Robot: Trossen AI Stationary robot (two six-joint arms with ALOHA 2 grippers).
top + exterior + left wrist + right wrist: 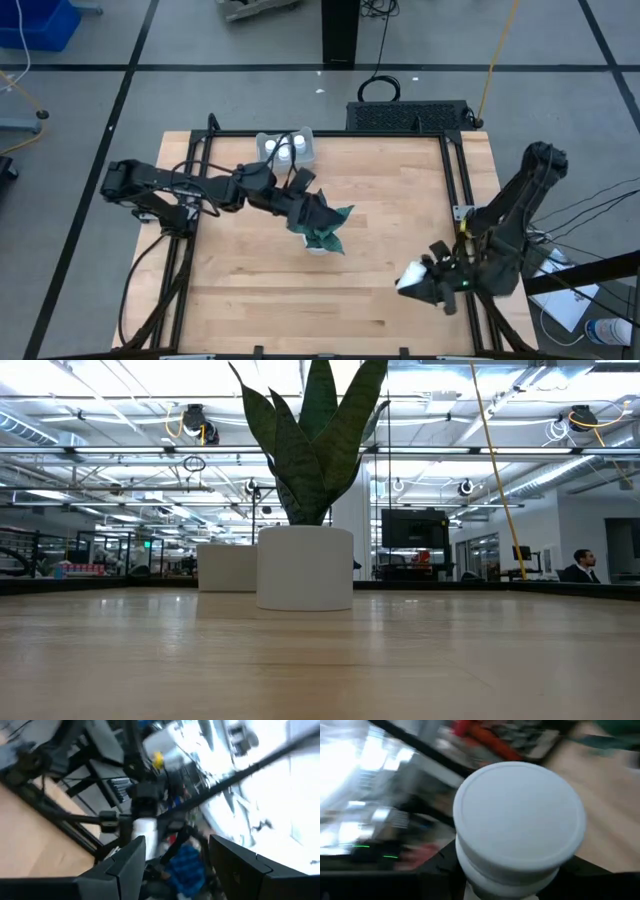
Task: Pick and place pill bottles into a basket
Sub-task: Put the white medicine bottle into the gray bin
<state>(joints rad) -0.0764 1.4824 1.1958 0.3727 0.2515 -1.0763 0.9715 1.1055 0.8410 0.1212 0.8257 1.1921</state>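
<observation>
The pale basket stands at the table's far edge with three white pill bottles in it; it also shows in the low view, behind the plant. My left gripper is open and empty, right beside the leaves of the plant, just near of the basket. My right gripper is near the table's right edge, toward the front, shut on a white pill bottle. Neither gripper shows in the low view. My right gripper pinches the pill bottle between its two fingers, on the body just under the round cap. The cap itself hides most of the contact. The bottle's white end sticks out of the fingers toward the table's left.
The plant in its white pot stands mid-table, between the basket and the open front half of the wooden top. A black frame rail runs along the table's right side next to my right arm.
</observation>
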